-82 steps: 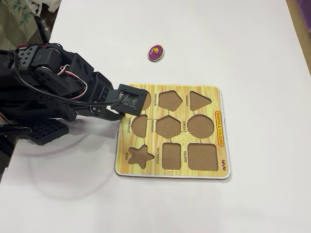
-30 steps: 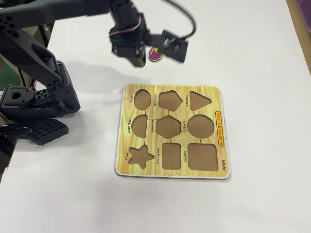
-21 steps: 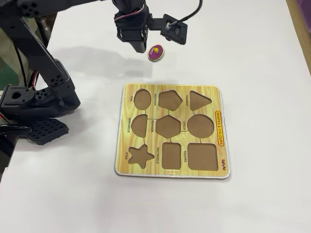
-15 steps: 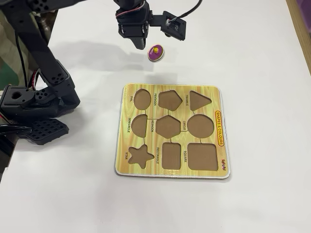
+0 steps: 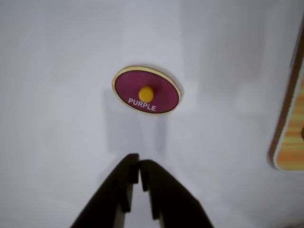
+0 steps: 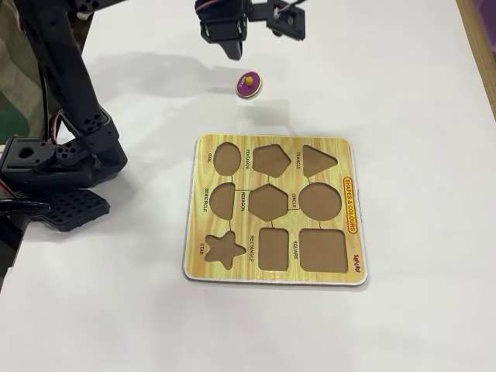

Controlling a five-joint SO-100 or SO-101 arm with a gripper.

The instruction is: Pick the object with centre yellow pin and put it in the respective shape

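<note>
The purple oval piece (image 5: pixel 146 90) with a yellow knob at its middle lies flat on the white table, marked PURPLE; in the fixed view the piece (image 6: pixel 248 84) sits above the board. My gripper (image 5: pixel 139 164) hangs over the table just short of the piece, its dark jaws closed together with nothing between them. In the fixed view the gripper (image 6: pixel 235 51) is up and to the left of the piece, not touching it. The brown OVAL cutout (image 6: pixel 226 158) is at the top left of the yellow wood-grain board (image 6: pixel 273 159), empty.
The board holds several other empty cutouts, among them the circle (image 6: pixel 320 201) and semicircle (image 6: pixel 222 200). The arm's black base (image 6: pixel 54 159) stands at the table's left edge. A corner of the board (image 5: pixel 290 133) shows at the right of the wrist view.
The arm swung up from the board's left edge to the far side of the table. Over the last second the gripper rose and drew slightly back from the piece, which stayed put.
</note>
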